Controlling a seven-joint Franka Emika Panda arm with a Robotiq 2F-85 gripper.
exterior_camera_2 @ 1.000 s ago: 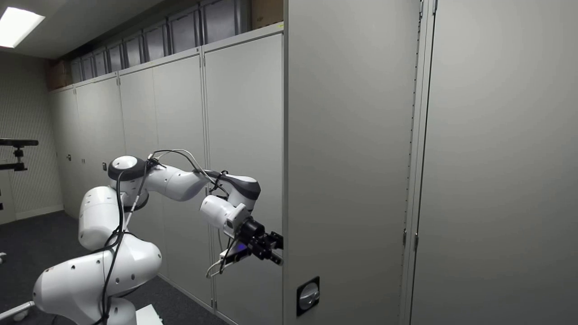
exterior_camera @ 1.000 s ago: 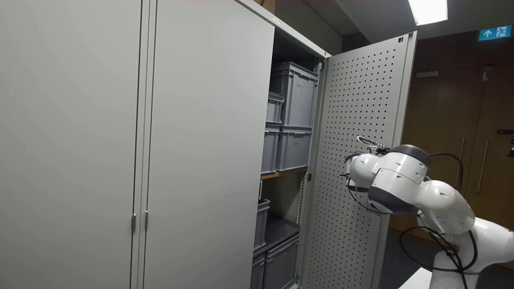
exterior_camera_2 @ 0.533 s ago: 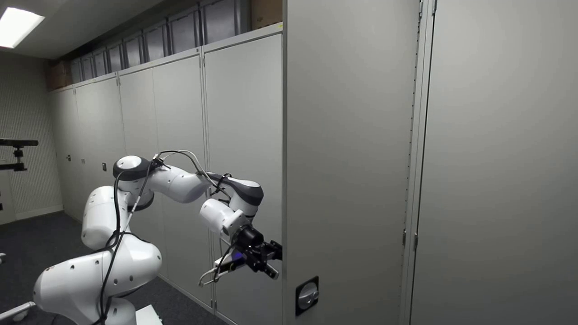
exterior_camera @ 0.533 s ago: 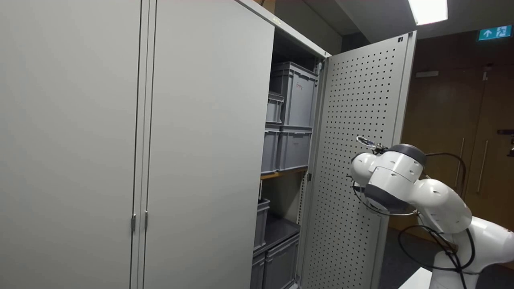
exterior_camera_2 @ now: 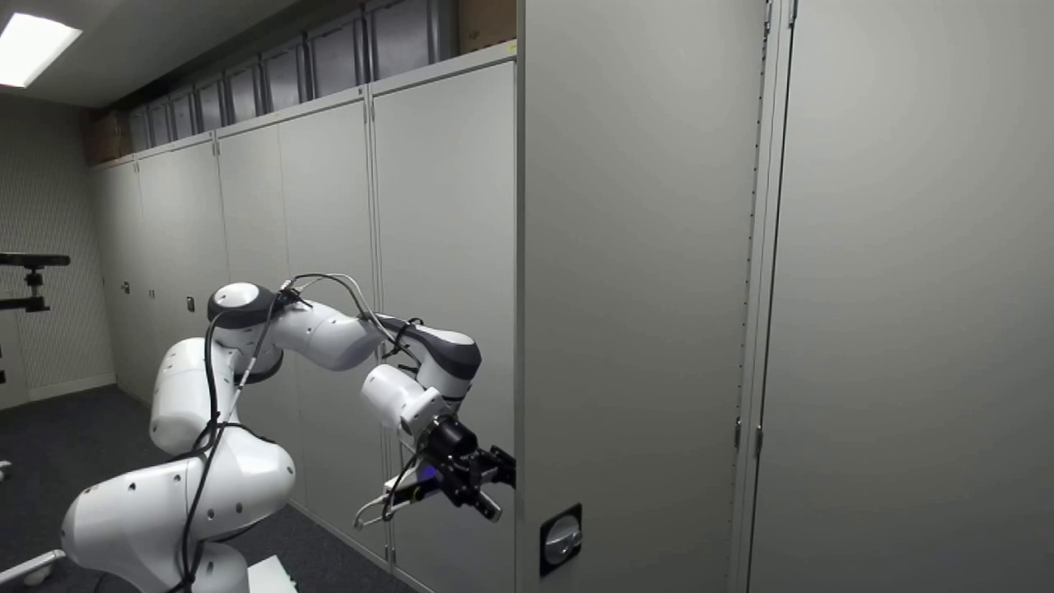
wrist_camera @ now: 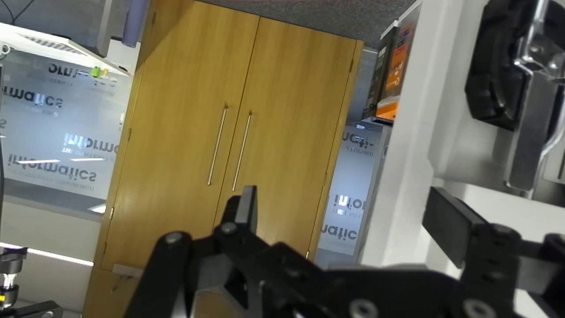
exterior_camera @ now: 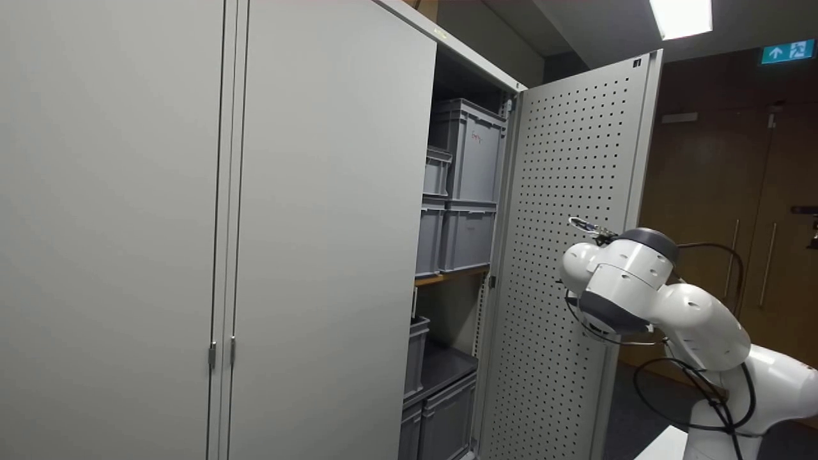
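Black two-finger gripper [exterior_camera_2: 502,489] stands open beside the free edge of the swung-out grey cabinet door [exterior_camera_2: 642,288]. Part of its upper finger is hidden behind that edge. In the wrist view the gripper [wrist_camera: 346,207] has a wide gap with nothing gripped; the door's pale edge [wrist_camera: 399,176] shows between the fingers, closer to the right one. Whether either finger touches the door cannot be told. A black latch [wrist_camera: 494,75] with a metal lever [wrist_camera: 525,137] is on the door at the right. On the outer face sits a round handle [exterior_camera_2: 561,539].
The door's perforated inner face [exterior_camera: 562,191] shows beside grey bins [exterior_camera: 470,236] on cabinet shelves. More grey cabinets [exterior_camera_2: 445,206] line the wall. Wooden doors [wrist_camera: 185,110] and lettered glass [wrist_camera: 53,119] appear in the wrist view. A camera mount [exterior_camera_2: 33,280] stands at the far left.
The gripper has dropped a little and drawn slightly back from the door edge, with the wrist turning. The arm's upper links shifted slightly. The door shows no clear movement, and the jaws stay wide.
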